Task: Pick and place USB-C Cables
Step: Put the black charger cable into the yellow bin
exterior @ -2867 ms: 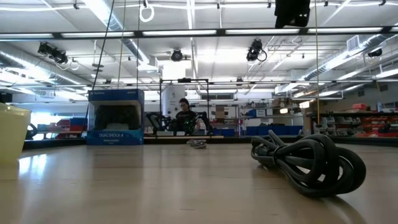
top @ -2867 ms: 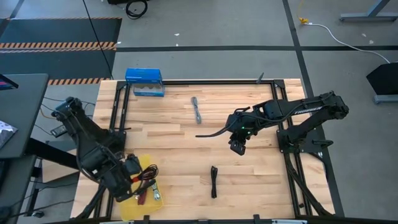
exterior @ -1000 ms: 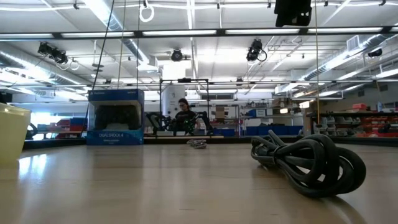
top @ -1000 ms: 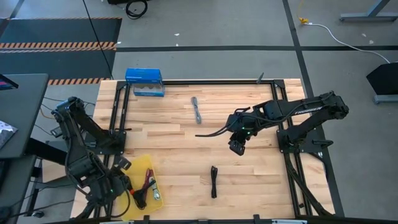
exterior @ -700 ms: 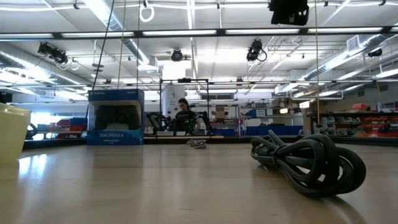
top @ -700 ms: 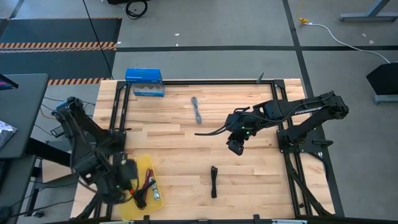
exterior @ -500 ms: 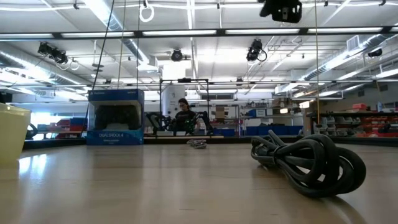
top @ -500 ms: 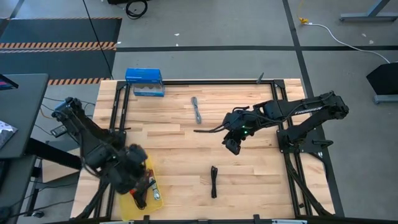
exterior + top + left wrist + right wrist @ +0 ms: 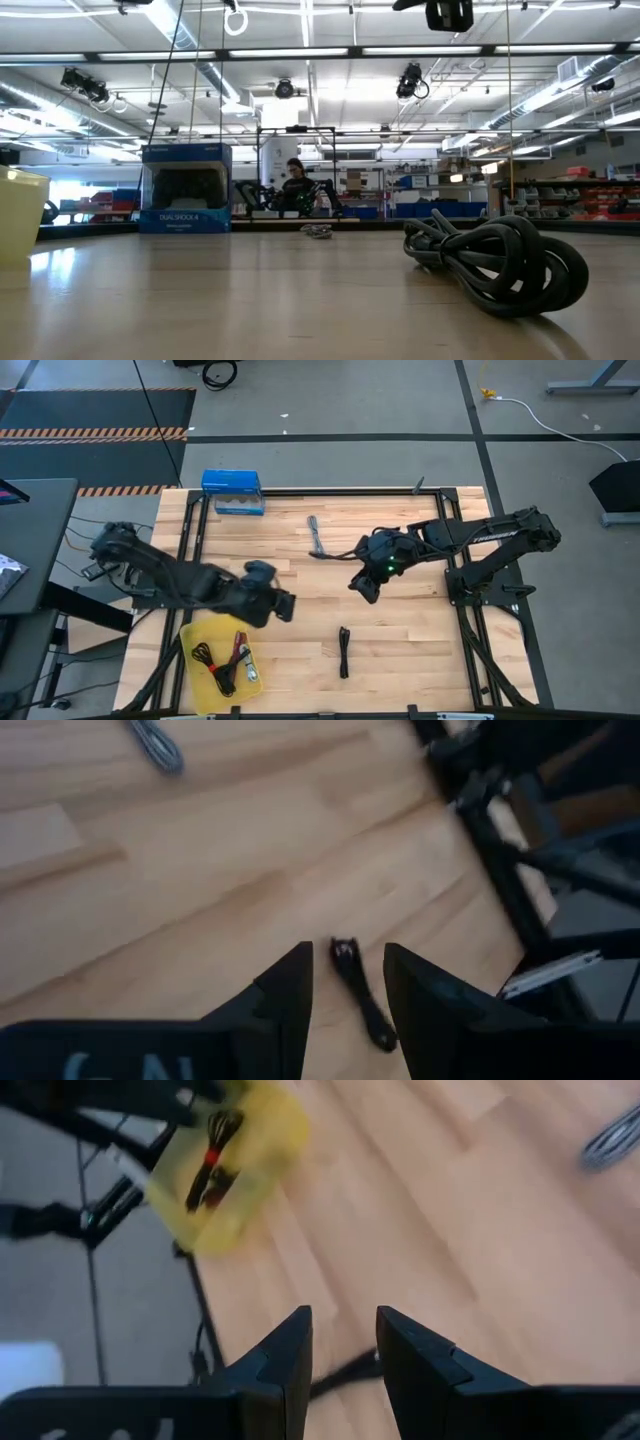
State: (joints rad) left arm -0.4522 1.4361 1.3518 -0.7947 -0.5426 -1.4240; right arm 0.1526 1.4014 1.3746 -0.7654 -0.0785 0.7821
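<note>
High view: left gripper (image 9: 281,604) at table centre; black USB-C cable (image 9: 344,652) at its 4 o'clock, grey cable (image 9: 317,535) at 1 o'clock; yellow tray (image 9: 197,635) holds 3 bundles.
Left wrist view: fingers (image 9: 288,988) part-open, empty; high above the black cable.
Right wrist view: right gripper (image 9: 343,1342) part-open, empty.

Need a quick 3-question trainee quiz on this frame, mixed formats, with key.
1. True or false: the blue box stands inside the tray.
2. In the left wrist view, which cable lies on the wood beyond the open left pincer? A) grey B) black C) magenta
3. Fill in: the tray holding the sorted cables is ___ in colour.

Key: 1 false, it stands at the table's far edge; 2 B, the black cable; 3 yellow.
</note>
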